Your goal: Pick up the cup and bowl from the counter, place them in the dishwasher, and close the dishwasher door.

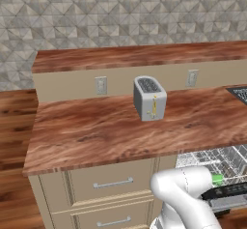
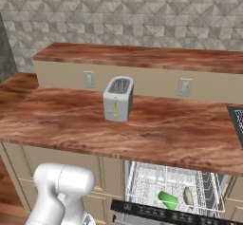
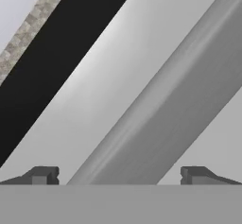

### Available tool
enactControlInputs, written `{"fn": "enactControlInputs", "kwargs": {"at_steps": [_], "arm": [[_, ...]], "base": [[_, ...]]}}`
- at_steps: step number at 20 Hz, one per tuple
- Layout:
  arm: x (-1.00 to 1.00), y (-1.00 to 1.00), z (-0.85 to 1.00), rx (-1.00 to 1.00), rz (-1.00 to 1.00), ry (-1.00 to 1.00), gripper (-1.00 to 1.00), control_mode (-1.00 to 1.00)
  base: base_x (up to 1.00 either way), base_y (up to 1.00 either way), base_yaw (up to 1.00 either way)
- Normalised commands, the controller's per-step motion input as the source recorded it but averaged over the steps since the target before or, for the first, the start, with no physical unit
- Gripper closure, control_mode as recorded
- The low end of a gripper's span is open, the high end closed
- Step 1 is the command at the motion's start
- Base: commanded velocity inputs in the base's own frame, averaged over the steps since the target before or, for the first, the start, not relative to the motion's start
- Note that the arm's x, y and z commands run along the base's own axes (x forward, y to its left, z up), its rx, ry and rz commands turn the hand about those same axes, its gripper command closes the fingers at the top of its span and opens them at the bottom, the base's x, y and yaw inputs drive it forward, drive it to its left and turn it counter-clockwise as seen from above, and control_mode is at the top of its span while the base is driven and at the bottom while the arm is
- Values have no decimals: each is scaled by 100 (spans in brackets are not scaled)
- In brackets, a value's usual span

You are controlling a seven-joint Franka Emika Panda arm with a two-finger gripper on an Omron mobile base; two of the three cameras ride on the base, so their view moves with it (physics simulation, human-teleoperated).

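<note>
The dishwasher door (image 2: 156, 213) hangs partly open below the counter (image 2: 142, 134), its grey front and bar handle (image 3: 165, 119) right up against the gripper (image 3: 120, 176), whose fingers are spread wide with nothing between them. Behind the door, a green cup (image 2: 167, 200) and a tan bowl (image 2: 188, 196) sit in the white rack (image 2: 142, 181). A toaster (image 2: 118, 98) stands on the counter.

A grey patterned tile wall (image 1: 120, 10) rose behind the raised wooden ledge (image 1: 140, 56), with wood flooring (image 1: 12, 126) left of it.
</note>
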Motion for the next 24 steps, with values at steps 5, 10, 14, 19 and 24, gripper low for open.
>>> {"fn": "enactControlInputs", "kwargs": {"at_steps": [5, 10, 14, 19, 24], "arm": [[100, 2, -25, 0, 0, 0, -100, -100], [100, 2, -25, 0, 0, 0, -100, -100], [100, 0, -23, 0, 0, 0, -100, -100], [100, 0, -24, 0, 0, 0, -100, -100], [91, 0, -23, 1, 0, 0, -100, -100]], "base": [[0, 0, 0], [0, 0, 0], [0, 0, 0], [0, 0, 0], [0, 0, 0]]}}
